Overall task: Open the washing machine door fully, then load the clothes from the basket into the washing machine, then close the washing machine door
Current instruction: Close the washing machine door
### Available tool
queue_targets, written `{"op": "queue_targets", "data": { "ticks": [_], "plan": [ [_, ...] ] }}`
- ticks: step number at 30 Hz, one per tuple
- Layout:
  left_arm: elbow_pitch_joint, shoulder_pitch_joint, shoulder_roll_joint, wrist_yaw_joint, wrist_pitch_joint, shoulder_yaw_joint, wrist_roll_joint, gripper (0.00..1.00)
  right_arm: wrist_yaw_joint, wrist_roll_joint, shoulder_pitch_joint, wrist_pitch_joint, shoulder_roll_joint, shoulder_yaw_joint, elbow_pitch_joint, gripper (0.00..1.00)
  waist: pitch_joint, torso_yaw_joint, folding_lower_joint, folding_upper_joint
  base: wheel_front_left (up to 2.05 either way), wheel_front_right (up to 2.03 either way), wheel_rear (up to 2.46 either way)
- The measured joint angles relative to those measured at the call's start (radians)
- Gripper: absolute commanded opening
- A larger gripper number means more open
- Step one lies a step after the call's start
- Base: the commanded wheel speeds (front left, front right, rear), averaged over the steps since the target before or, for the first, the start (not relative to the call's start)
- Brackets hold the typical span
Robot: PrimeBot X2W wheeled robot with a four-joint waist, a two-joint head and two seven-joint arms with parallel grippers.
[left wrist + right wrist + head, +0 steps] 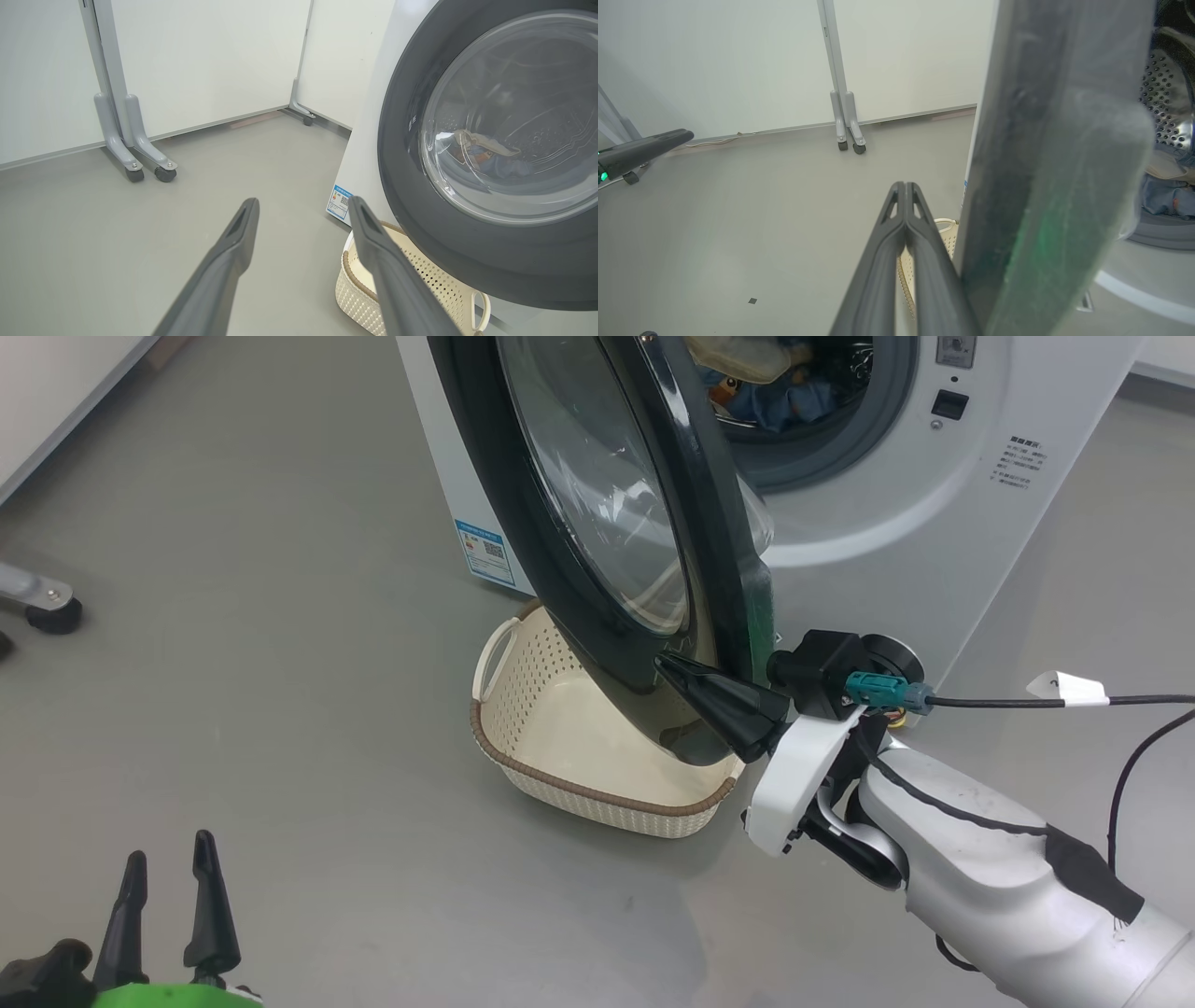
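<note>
Loading is judged complete: the clothes [775, 392] lie inside the drum of the washing machine [934, 523], blue fabric with a cream piece on top, and the basket [579, 786] shows a bare bottom.

Position of the door [607, 513]: partly open. It is hinged on the machine's left side and swung out toward the robot, with its free edge nearest the robot. Its long axis runs upright, and the right wrist view meets it almost edge-on. The basket stands on the floor [280, 663] at the foot of the machine's front, under the door, near the machine's lower left corner.

State of the right tool [667, 665]: fingers pressed together, holding nothing. The arm reaches in from the right, past the free edge. The tip lies on the outer black rim low on the door, touching it or just beside it; contact cannot be confirmed. The door therefore lies to the right of this tool, between it and the drum opening.

State of the left tool [170, 851]: fingers spread wide, empty, well above the floor. It is well apart from the door and the basket, on the door's outer side.

Assessment: the step in hand is closing the door, and the right arm is the nearer. The coming move calls for a push on the outer face toward the opening, following the arc about the left hinge. Risk: the narrow tip may slide off the glossy rim.
</note>
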Motion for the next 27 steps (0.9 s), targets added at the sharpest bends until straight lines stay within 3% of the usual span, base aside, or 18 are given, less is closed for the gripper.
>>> {"op": "queue_targets", "data": {
  "ticks": [8, 27],
  "plan": [
    [-0.006, -0.001, -0.003, 0.000, 0.000, 0.001, -0.001, 1.00, 0.008, 0.050, -0.022, -0.009, -0.011, -0.012, 0.055, 0.00, 0.019, -0.003, 0.0000, 0.0000, 0.00, 0.00, 0.00],
    [-0.035, -0.046, -0.023, 0.000, 0.000, -0.029, -0.012, 1.00, 0.008, 0.124, -0.150, -0.035, -0.078, -0.183, 0.178, 0.00, 0.125, -0.009, 0.0000, 0.0000, 0.00, 0.00, 0.00]
  ]
}}
